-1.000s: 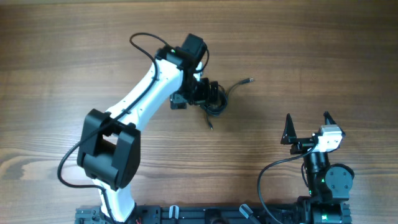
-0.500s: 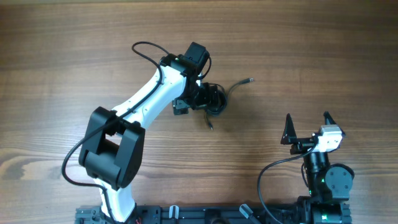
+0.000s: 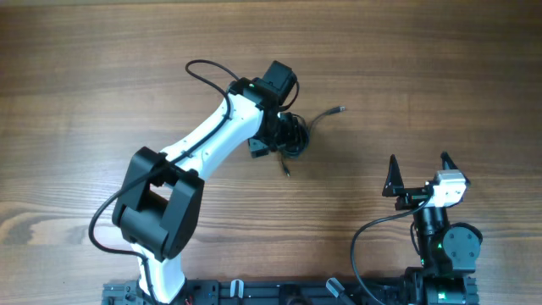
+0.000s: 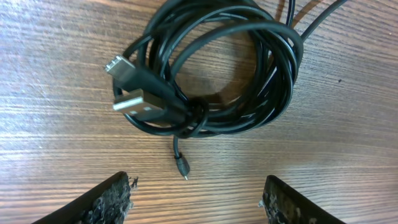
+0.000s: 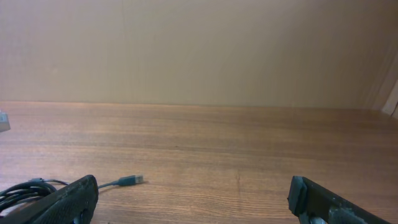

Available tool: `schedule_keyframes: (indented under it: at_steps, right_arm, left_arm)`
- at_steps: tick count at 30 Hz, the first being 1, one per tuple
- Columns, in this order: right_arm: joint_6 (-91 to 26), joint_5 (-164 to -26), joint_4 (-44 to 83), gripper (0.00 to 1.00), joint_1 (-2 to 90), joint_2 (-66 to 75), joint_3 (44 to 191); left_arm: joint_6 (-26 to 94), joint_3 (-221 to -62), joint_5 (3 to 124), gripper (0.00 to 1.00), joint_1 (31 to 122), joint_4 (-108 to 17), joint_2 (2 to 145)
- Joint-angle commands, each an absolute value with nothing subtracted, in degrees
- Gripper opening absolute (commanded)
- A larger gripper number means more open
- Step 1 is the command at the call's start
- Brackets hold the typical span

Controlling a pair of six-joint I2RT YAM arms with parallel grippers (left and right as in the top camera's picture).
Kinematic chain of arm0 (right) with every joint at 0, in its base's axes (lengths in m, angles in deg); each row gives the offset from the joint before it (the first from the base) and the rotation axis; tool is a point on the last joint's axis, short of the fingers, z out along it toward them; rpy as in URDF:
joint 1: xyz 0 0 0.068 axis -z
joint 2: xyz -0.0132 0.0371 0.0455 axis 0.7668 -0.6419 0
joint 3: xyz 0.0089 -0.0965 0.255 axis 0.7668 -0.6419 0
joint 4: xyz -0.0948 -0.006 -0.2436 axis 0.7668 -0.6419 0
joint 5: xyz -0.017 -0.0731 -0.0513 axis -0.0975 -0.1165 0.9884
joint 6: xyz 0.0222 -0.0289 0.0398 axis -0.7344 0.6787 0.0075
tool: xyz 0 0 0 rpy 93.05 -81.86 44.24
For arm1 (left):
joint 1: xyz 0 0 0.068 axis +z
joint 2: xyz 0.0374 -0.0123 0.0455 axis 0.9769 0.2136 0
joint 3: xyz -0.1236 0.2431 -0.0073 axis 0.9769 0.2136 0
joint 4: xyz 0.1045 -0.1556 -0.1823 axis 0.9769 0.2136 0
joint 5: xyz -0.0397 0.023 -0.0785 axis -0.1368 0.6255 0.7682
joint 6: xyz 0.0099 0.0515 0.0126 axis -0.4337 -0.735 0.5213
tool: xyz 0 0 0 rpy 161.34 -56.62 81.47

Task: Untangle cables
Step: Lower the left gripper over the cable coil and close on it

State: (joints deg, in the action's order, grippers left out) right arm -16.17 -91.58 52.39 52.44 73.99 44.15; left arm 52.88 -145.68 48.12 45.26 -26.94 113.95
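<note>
Cables [image 4: 193,115]: one dark coil of several loops, caught in a knot from which two silvery flat plugs [image 4: 124,84] stick out side by side. I see it lying on the wooden table [image 4: 348,143] just ahead of my left claw [image 4: 198,198], clear of both fingertips. A thin end with a small plug [image 4: 182,169] points from the knot back toward the gap between the jaws. Left claw: closing, fingers still well apart, nothing between them. Seen from overhead, a loose lead [image 3: 326,114] runs out of the coil [image 3: 294,142] on the side away from that claw. Right claw [image 3: 419,165]: released and empty, well apart from the coil. Its own camera shows the lead's plug end [image 5: 132,180] ahead and to its left.
</note>
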Motion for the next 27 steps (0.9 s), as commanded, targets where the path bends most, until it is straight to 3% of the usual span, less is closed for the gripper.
schedule_keyframes:
  at_steps: [1, 12, 27]
  right_arm:
    - [-16.93, -90.99, 52.52, 1.00, 52.66, 74.21, 44.08]
    - [-16.95, -91.02, 52.52, 1.00, 52.66, 74.21, 44.08]
    - [-16.93, -91.02, 52.52, 1.00, 52.66, 74.21, 44.08]
  left_arm:
    - [56.45, -145.09, 45.06, 0.69, 43.95, -27.79, 114.87]
    - [59.83, -145.07, 38.96, 0.65, 40.74, -29.02, 114.87]
    - [61.32, -140.13, 36.05, 0.70, 39.91, -33.35, 114.89]
